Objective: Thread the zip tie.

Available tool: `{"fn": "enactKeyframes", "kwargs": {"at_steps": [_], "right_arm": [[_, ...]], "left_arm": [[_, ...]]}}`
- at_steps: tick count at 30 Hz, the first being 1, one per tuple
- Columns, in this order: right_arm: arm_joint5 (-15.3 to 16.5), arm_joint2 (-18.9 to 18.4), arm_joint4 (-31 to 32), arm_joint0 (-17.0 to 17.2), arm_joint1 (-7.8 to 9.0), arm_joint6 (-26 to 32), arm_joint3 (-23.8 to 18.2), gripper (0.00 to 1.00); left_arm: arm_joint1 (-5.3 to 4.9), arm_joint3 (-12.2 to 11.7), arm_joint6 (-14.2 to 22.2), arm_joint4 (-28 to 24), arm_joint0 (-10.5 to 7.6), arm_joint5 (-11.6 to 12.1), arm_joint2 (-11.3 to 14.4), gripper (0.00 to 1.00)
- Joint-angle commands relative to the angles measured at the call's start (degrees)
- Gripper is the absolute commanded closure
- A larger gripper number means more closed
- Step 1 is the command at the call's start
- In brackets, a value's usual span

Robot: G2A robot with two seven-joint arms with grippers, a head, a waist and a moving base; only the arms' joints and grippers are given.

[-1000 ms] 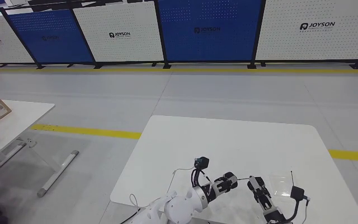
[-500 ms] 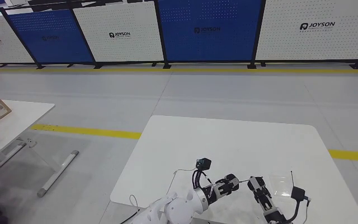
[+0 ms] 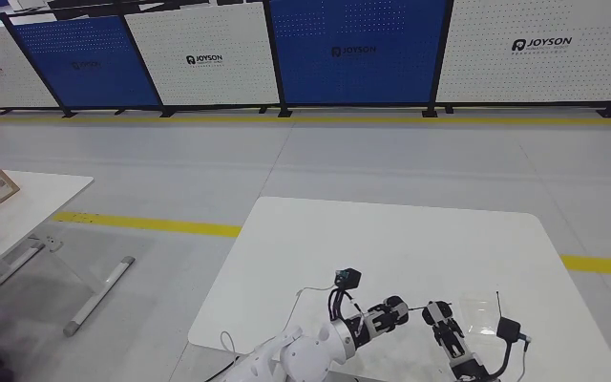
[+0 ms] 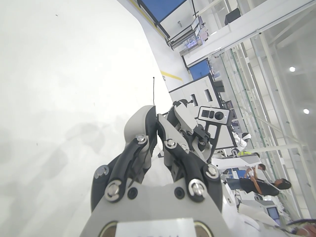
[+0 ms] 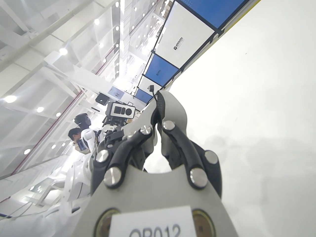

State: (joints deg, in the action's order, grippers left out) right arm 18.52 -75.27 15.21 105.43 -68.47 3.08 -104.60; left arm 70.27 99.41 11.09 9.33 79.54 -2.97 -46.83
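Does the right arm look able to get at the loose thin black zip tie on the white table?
Probably not yet: the right gripper has jaws shut on another black zip tie; the loose zip tie lies close, unobstructed.

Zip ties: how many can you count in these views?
2. One thin black plastic zip tie is pinched in the right gripper, head protruding; another lies on the white table by a clear plastic bag. More may be hidden.

Left gripper scooted a touch closer to the right gripper a second back, so the gap between them's tighter now.
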Motion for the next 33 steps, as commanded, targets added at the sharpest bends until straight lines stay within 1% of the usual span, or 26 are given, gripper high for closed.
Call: {"fn": "enactKeyframes", "kwargs": {"at_steps": [1, 7, 14, 18, 24, 28, 33], "right_arm": [[0.3, -0.2, -0.9, -0.2, 0.06, 1.4, 0.1, 1.0], [-0.3, 0.0, -0.6, -0.9, 0.0, 2.1, 0.4, 1.0], [0.8, -0.4, -2.6, -1.2, -0.01, 2.9, 0.7, 1.0], [0.2, -0.6, -1.8, -1.0, -0.04, 2.2, 0.4, 1.0], [-0.9, 0.1, -0.3, -1.4, -0.2, 1.5, 0.4, 1.0], [-0.3, 0.5, -1.0, -1.9, -0.23, 2.9, 0.8, 1.0], [-0.4, 0.3, -0.6, -1.8, -0.26, 2.4, 0.9, 1.0]], "left_arm": [[0.03, 0.1, 0.1, 0.1, -0.08, 0.1, 0.1, 1.0], [0.01, 0.4, -0.1, 0.2, 0.08, 0.6, -0.2, 1.0], [0.03, 0.3, 0.5, 0.2, -0.1, 0.4, -0.3, 1.0], [0.1, 0.0, 0.7, -0.1, -0.39, 0.1, -0.3, 1.0], [0.13, -0.1, 0.6, 0.1, -0.46, 0.0, -0.4, 1.0], [0.12, 0.0, 0.8, 0.3, -0.42, 0.1, -0.5, 1.0], [0.11, 0.0, 0.7, 0.3, -0.29, 0.3, -0.6, 1.0]]}}
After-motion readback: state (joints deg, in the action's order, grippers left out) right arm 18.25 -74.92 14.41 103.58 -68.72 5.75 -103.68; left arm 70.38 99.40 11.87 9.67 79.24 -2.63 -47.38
